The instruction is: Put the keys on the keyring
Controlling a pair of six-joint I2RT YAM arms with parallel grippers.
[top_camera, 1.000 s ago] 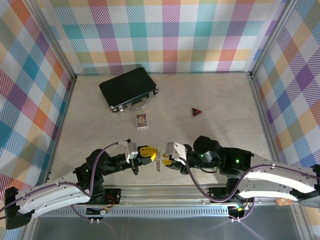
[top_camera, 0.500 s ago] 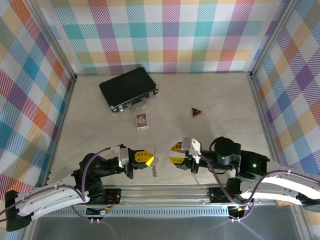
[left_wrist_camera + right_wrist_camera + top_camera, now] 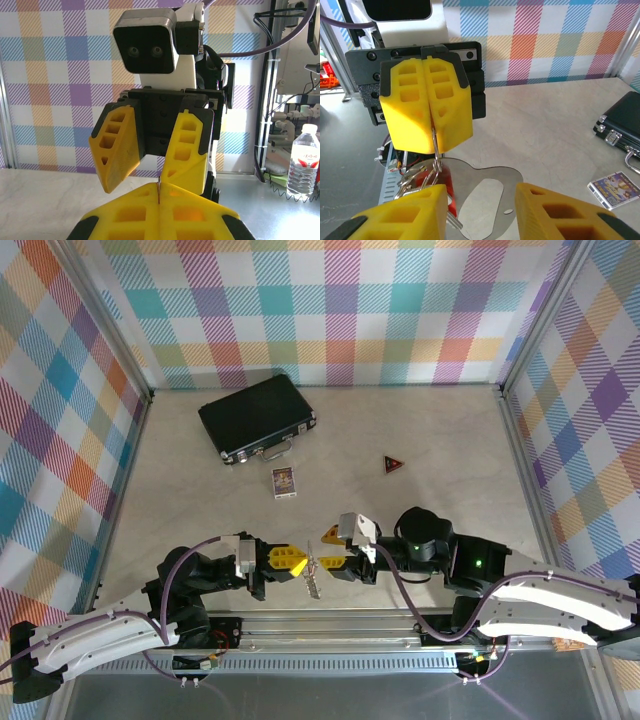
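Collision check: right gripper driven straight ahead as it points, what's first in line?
Likely the keyring and keys hanging from the shut left gripper, just ahead of the open right gripper; depth unclear.

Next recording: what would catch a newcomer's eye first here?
Two yellow-fingered grippers face each other at the near edge of the table. The left gripper is shut on the thin keyring, with the red-tagged keys dangling beneath, and the right gripper has its jaws open. Farther back lies a black case.
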